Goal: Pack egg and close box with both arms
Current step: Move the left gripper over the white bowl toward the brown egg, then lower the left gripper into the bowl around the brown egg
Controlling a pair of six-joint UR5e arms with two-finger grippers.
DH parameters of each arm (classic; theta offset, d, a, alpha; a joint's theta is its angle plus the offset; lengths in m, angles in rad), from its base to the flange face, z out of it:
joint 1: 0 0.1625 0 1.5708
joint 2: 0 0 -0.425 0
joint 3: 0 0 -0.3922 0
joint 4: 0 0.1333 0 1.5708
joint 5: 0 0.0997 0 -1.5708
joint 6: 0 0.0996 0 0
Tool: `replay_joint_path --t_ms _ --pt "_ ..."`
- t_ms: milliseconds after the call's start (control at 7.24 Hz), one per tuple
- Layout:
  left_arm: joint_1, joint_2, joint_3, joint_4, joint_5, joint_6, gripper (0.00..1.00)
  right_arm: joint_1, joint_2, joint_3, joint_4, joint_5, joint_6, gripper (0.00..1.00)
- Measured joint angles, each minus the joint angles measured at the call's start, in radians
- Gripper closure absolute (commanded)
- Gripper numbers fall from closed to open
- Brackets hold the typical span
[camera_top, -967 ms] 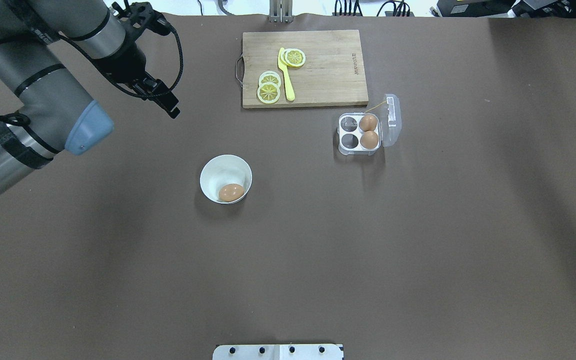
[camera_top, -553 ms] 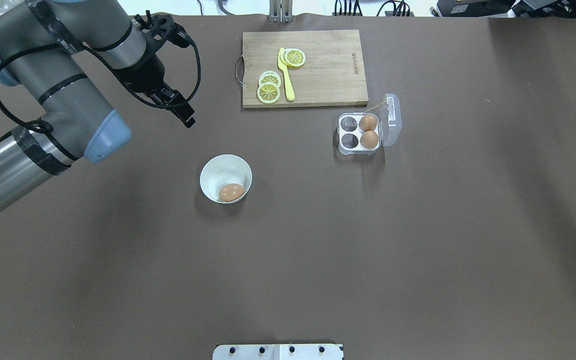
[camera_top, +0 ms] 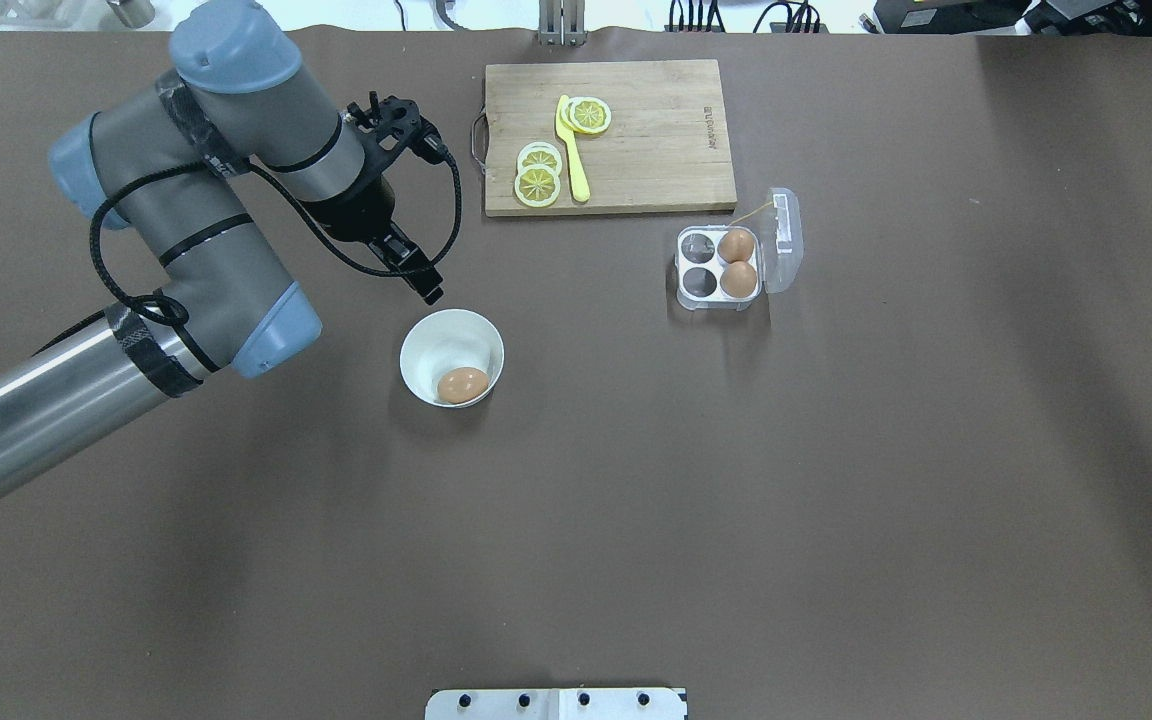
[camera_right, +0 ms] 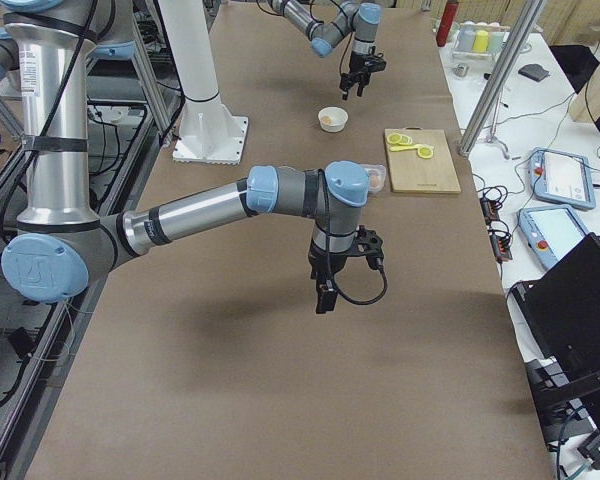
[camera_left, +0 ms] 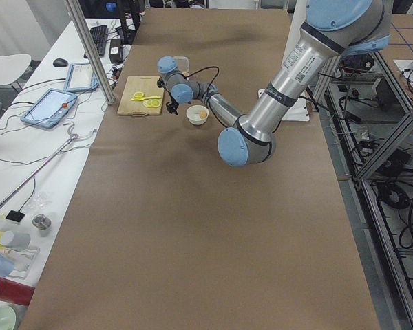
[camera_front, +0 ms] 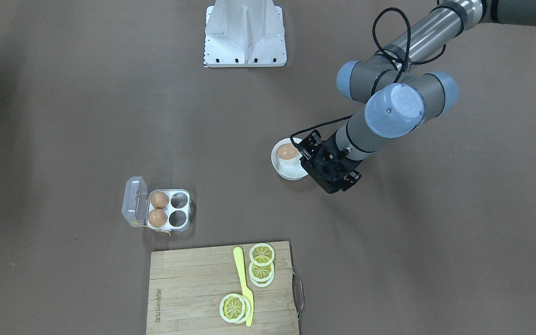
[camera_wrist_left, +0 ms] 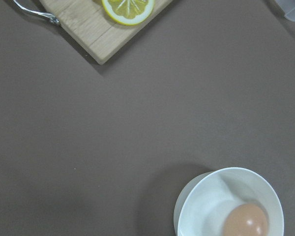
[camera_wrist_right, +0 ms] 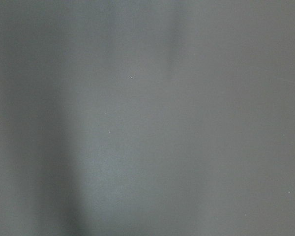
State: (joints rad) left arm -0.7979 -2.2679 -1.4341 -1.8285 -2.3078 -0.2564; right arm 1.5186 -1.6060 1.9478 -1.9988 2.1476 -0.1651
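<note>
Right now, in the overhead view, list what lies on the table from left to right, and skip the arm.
The egg in the bowl → lemon slices on the cutting board → egg box, lid open, two eggs inside.

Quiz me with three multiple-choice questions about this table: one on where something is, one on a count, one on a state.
1. Where is the loose egg? A in the bowl; B on the wooden board; C on the bare table.
2. How many eggs sit in the box? A one; B two; C four.
3. The box's lid is: A shut; B missing; C open.
Answers: 1 A, the loose egg lies inside the white bowl. 2 B, two cells are filled and two are empty. 3 C, the clear lid is folded back beside the tray.
</note>
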Motion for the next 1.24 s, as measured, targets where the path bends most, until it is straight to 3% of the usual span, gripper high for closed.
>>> replay_joint_path --t_ms 691,1244 --pt "0.063 -0.004 -0.003 0.002 0.080 -0.001 0.20 0.000 0.000 -0.004 0.000 0.000 -0.001 0.00" --pt "0.073 0.009 -0.023 0.003 0.089 -0.003 0.17 0.000 0.002 -0.004 0.001 0.001 0.001 0.00"
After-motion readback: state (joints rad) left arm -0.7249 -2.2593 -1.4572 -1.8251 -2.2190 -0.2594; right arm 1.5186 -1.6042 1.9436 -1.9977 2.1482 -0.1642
